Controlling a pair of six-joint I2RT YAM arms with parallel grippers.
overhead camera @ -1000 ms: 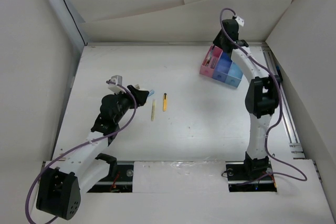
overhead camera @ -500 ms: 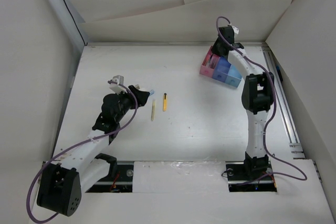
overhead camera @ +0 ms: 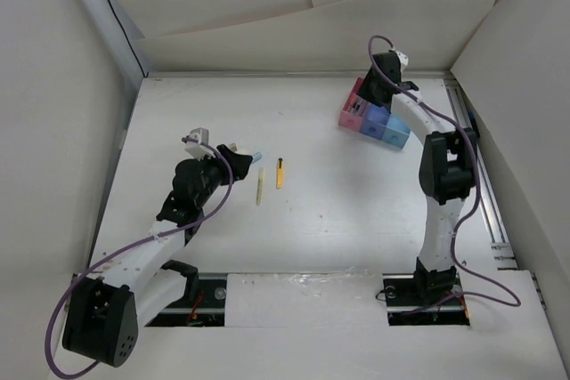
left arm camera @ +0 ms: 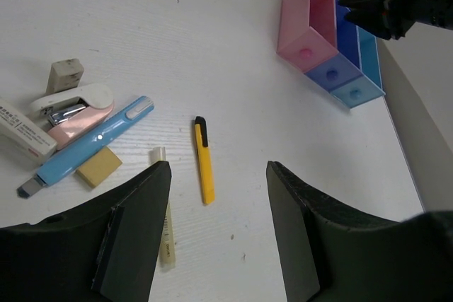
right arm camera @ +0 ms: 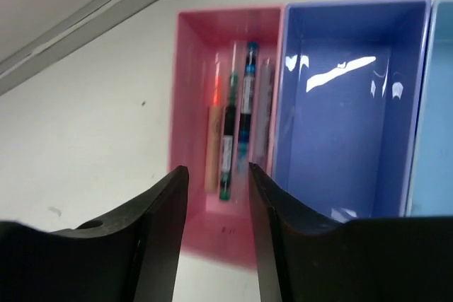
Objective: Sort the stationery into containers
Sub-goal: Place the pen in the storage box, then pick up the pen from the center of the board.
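Note:
The three-compartment tray [overhead camera: 392, 128] stands at the back right: pink [right arm camera: 185, 104], dark blue [right arm camera: 354, 104], cyan [right arm camera: 440, 104]. Several pens [right arm camera: 228, 132], one orange and one teal, lie in the pink compartment. My right gripper [right arm camera: 218, 196] hovers over that compartment, open and empty; from above it is at the tray's far end [overhead camera: 378, 86]. A yellow pen [left arm camera: 204, 160], a cream pen [left arm camera: 165, 231] and a light blue pen [left arm camera: 88, 146] lie on the table. My left gripper [left arm camera: 219, 189] is open and empty well above the table, left of the yellow and cream pens. The tray also shows far off in the left wrist view [left arm camera: 315, 30].
A pink-and-white stapler [left arm camera: 71, 107], a grey eraser [left arm camera: 65, 72], a tan eraser [left arm camera: 99, 167] and a white labelled item [left arm camera: 21, 136] lie left of the pens. From above, the yellow pen [overhead camera: 279, 173] and cream pen [overhead camera: 260, 188] lie mid-table. White walls surround the table.
My right wrist has shifted a little, nearer and lower, over the tray's pink end. The left arm has barely moved and the pens on the table lie as before.

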